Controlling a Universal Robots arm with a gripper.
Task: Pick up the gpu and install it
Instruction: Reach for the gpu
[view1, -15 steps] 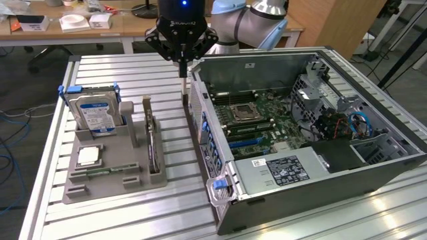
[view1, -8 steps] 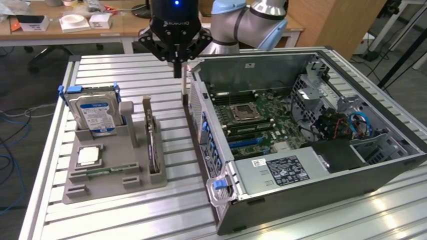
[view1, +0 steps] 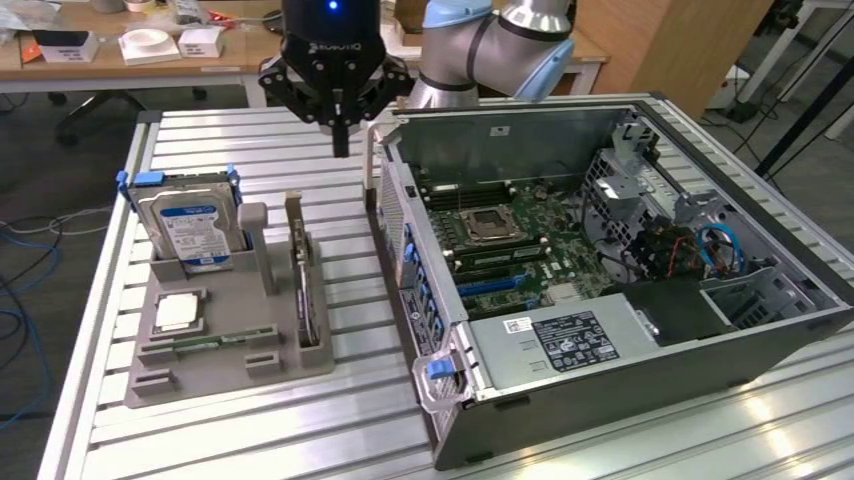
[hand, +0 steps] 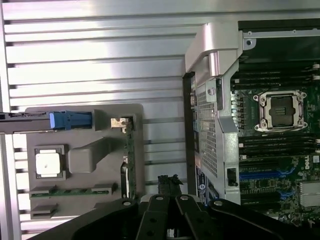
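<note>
The gpu stands on its long edge in a slot of the grey holder at the exterior view's left, with its silver bracket end at the top. In the wrist view the gpu shows edge-on as a thin green strip along the holder. My gripper hangs shut and empty above the table, past the card's far end, between the holder and the open computer case. Its fingertips are pressed together, a short way off the card.
The holder also carries a silver hard drive with a blue label, a CPU and a memory stick. Inside the case lies the motherboard with its CPU socket and blue slots. The case's wall rises close to the holder.
</note>
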